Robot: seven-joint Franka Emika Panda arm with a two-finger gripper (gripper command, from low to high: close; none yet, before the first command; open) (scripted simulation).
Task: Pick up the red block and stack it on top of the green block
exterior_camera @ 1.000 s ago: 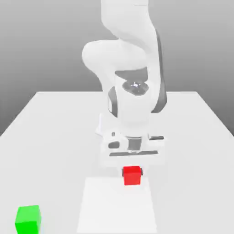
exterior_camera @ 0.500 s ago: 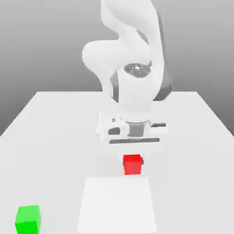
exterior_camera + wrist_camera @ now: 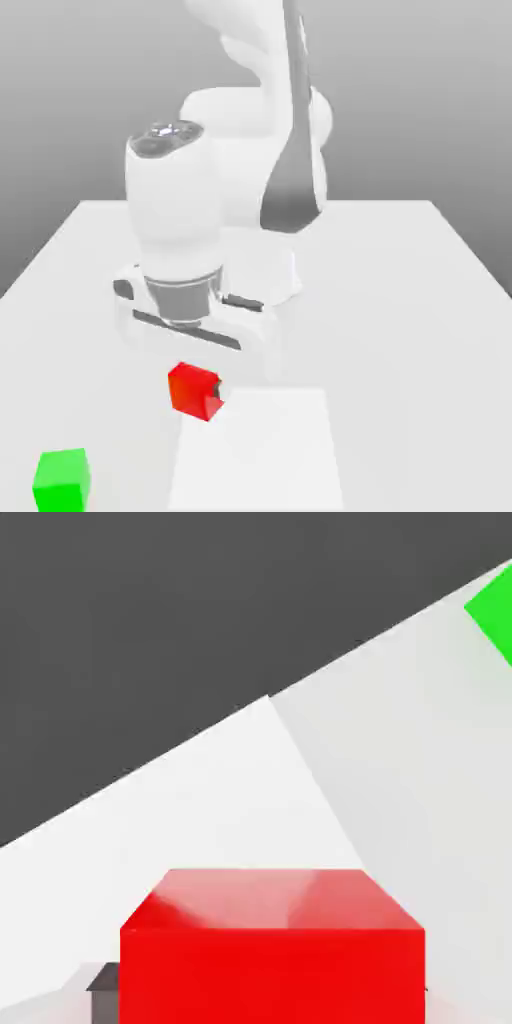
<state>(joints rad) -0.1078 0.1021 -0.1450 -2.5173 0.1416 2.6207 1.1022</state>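
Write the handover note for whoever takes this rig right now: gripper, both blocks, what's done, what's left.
Gripper: shut on the red block, which hangs tilted between the fingers above the table.
Red block: off the surface, partway toward the exterior view's left.
Green block: on the table near the front corner on the exterior view's left, untouched, apart from the red block. It also shows at the edge of the hand view.
Done: red block grasped, lifted and carried part of the way.
Left: bring it over the green block, lower it square on top, open the fingers, back away.
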